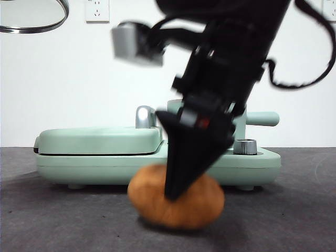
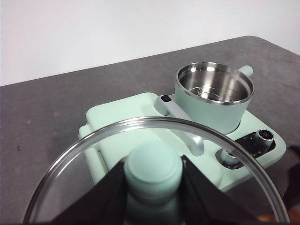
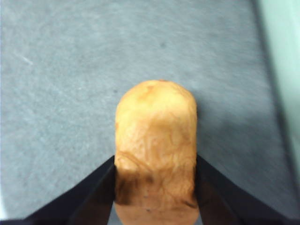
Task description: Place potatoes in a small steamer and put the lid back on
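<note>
One potato (image 3: 155, 140), between the right fingers (image 3: 98, 187). One lid (image 2: 154, 140), its one knob (image 2: 152, 166) between the left fingers (image 2: 105, 197). One steamer (image 2: 213, 96), one griddle cover (image 1: 100, 140), one steel handle (image 2: 183, 124), two dials (image 2: 265, 135), two wall sockets (image 1: 97, 9).

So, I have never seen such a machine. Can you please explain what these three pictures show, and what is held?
It is a robot with two arms at a table, each ending in a two-jawed gripper. One picture comes from a low camera at the front; the other two come from cameras on the wrists. The left gripper holds the glass lid by its knob, raised off to the left of the open steamer. The right gripper has its jaws on both sides of the potato, which is just being lifted off the table before the green appliance.
</note>
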You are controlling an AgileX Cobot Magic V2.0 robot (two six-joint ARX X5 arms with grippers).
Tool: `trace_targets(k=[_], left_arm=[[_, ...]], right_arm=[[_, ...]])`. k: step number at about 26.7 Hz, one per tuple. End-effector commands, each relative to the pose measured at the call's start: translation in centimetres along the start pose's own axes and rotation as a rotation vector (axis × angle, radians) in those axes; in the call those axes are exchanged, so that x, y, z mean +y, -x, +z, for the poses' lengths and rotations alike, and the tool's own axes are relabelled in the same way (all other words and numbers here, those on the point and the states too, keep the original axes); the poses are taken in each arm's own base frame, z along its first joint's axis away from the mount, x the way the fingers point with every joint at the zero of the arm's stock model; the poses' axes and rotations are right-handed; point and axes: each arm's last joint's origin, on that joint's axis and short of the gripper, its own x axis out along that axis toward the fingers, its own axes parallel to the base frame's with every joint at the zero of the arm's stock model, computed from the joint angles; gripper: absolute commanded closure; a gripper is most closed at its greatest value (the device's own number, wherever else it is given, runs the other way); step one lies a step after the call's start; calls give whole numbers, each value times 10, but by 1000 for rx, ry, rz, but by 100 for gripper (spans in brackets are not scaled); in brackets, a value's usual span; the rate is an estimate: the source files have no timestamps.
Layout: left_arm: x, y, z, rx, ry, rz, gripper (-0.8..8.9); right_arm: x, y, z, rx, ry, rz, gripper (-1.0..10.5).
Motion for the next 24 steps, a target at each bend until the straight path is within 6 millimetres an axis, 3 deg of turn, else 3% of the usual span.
trace_targets(k=[1, 5, 10, 16, 24], left_arm=[[0, 2, 6, -44, -19, 4, 799], [0, 2, 6, -44, -22, 4, 799], [0, 2, 6, -44, -22, 4, 799], [0, 2, 6, -44, -22, 3, 799], [0, 2, 6, -44, -21, 4, 799]], right_arm=[[2, 31, 8, -93, -91, -23, 774], [-11, 98, 19, -134, -264, -52, 774], [-45, 172, 40, -159, -381, -127, 774], [-90, 193, 51, -158, -460, -206, 773], [-154, 173, 64, -111, -501, -259, 773]])
